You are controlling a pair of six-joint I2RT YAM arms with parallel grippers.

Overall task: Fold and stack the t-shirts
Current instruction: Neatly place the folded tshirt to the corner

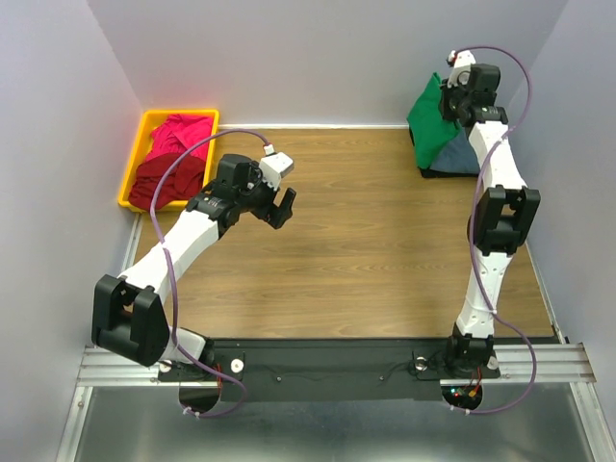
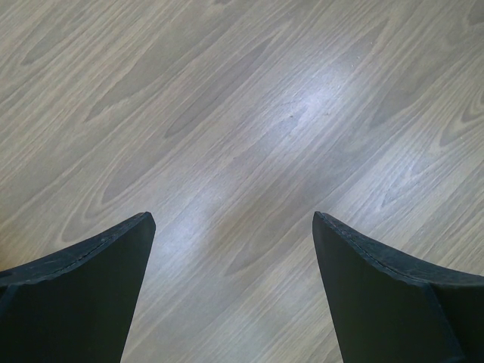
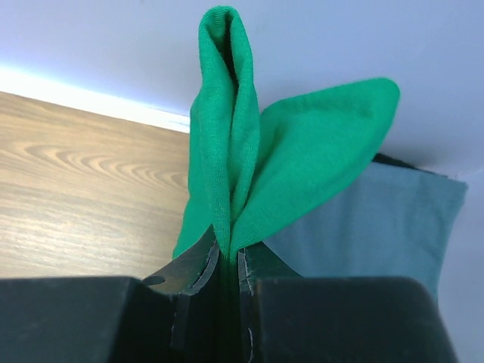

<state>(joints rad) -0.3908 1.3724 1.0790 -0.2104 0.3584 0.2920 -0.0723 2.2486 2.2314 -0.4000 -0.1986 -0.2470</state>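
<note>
The right pincer is closed tight on a pinch of the one bright green shirt. Its soft cloth stands up in two folds at the far right corner, above one blue-grey shirt. The left pincer hangs wide open over the wooden table. One pink shirt and one dark red shirt lie crumpled in the single yellow bin.

1. Top view: the light is bright and even. The tabletop carries only faint, soft shadows and is sharp to its edges.
2. Left wrist view: a broad pale glare streak crosses the tabletop's middle. The left fingers at its near edge are black, with little detail.
3. Right wrist view: the green shirt above the tabletop is vivid and sharp. The right fingers are dark.
</note>
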